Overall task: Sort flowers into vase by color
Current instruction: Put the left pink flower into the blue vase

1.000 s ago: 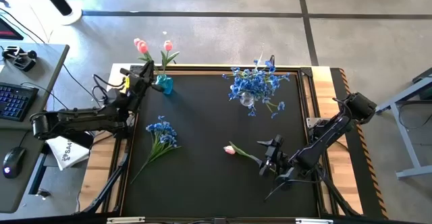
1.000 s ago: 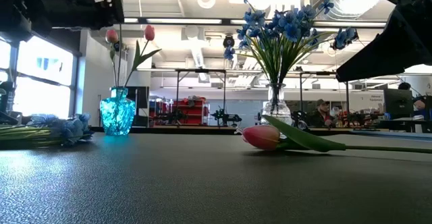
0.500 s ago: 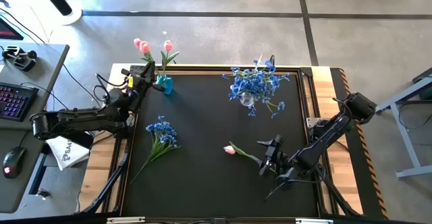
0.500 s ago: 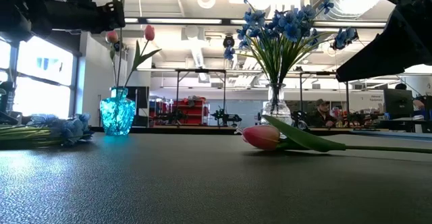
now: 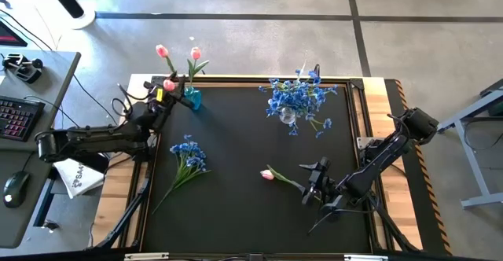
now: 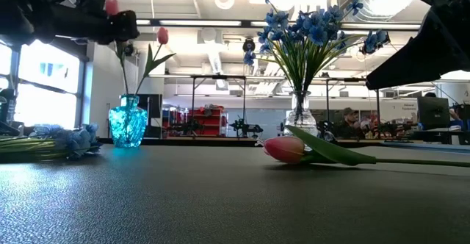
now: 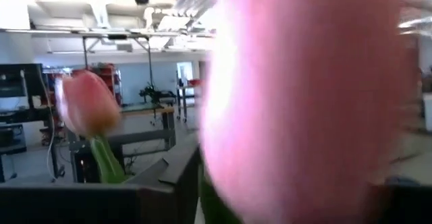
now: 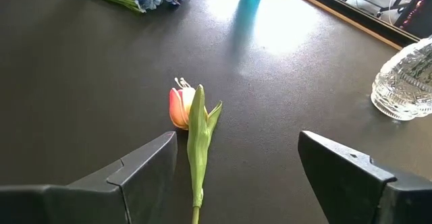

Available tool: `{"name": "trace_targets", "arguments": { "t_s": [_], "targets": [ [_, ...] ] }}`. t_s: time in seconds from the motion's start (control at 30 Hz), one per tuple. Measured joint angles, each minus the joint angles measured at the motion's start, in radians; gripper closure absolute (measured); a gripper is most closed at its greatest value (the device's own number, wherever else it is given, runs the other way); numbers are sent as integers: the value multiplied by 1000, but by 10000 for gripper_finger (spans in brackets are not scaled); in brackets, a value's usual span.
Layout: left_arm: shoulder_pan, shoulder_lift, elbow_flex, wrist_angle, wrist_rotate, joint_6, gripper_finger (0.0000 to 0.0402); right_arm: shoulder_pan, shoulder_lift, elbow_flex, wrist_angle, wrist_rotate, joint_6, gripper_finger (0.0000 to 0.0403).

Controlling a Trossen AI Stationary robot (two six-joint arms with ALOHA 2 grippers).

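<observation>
A blue glass vase (image 5: 191,98) at the table's far left holds two pink tulips (image 5: 162,51) (image 5: 196,53). A third tulip's head (image 5: 168,85) sits lower, right at my left gripper (image 5: 163,96). It fills the left wrist view (image 7: 304,96), and the gripper is open. A fourth tulip (image 5: 268,174) lies flat on the mat. My right gripper (image 5: 314,184) is open just beyond its stem end, with the fingers either side of the stem (image 8: 197,177) and not touching it. One blue bunch (image 5: 189,155) lies on the mat. My left gripper stands open at the third tulip's head (image 6: 111,6). The head is right in front of the wrist camera and hides the right fingertip. I cannot tell whether a finger touches the head.
A clear glass vase (image 5: 288,115) with several blue bunches (image 5: 297,96) stands at the far middle of the mat. Wooden borders edge the black mat. A desk with a keyboard (image 5: 16,115) stands beyond the table's left side.
The third tulip has dropped. Its head stood high above the blue vase beside another tulip's head, and it is now down at the level of my left gripper. My right gripper and the tulip on the mat have kept still.
</observation>
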State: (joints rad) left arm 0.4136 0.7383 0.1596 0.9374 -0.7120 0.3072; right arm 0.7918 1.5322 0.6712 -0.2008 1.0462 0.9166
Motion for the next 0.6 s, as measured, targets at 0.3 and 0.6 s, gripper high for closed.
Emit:
{"name": "trace_targets", "arguments": {
  "t_s": [0.3, 0.6],
  "targets": [
    [-126, 0, 84, -110, -199, 210, 236, 0, 0, 0, 0, -2, 1, 96],
    [-173, -1, 419, -710, -233, 83, 235, 0, 0, 0, 0, -2, 2, 96]
  ]
}}
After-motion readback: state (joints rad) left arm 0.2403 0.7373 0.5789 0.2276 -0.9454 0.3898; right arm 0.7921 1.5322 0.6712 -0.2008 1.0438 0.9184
